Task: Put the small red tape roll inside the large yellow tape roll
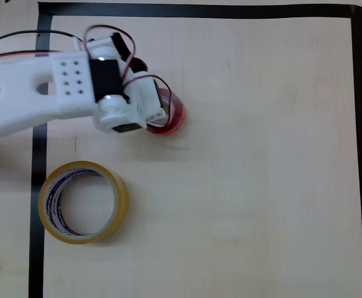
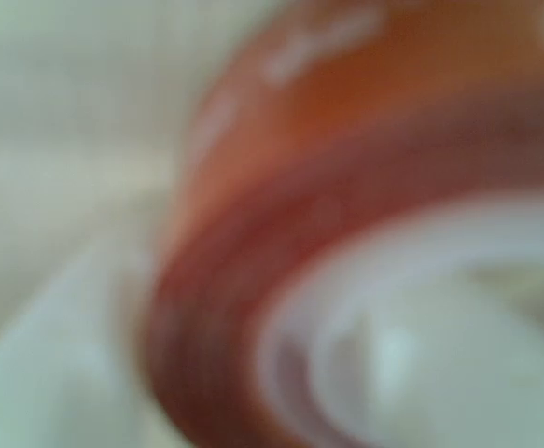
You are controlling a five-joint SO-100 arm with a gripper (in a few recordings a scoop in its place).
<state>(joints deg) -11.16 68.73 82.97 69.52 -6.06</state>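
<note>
In the overhead view the small red tape roll (image 1: 176, 115) lies at the upper middle-left of the table, half covered by my white gripper (image 1: 158, 112), which comes in from the left. The fingers are hidden under the wrist body, so their spread does not show. The wrist view is blurred and very close: the red tape roll (image 2: 253, 233) and its white inner core (image 2: 365, 308) take up most of it. Lying flat near the table's lower left is the large yellow tape roll (image 1: 121, 200), well below and left of the gripper, with its wide hole open.
A black tape border (image 1: 358, 124) frames the light wooden table (image 1: 249, 186), and my arm crosses its left strip (image 1: 36, 205). Red and black wires loop over the wrist.
</note>
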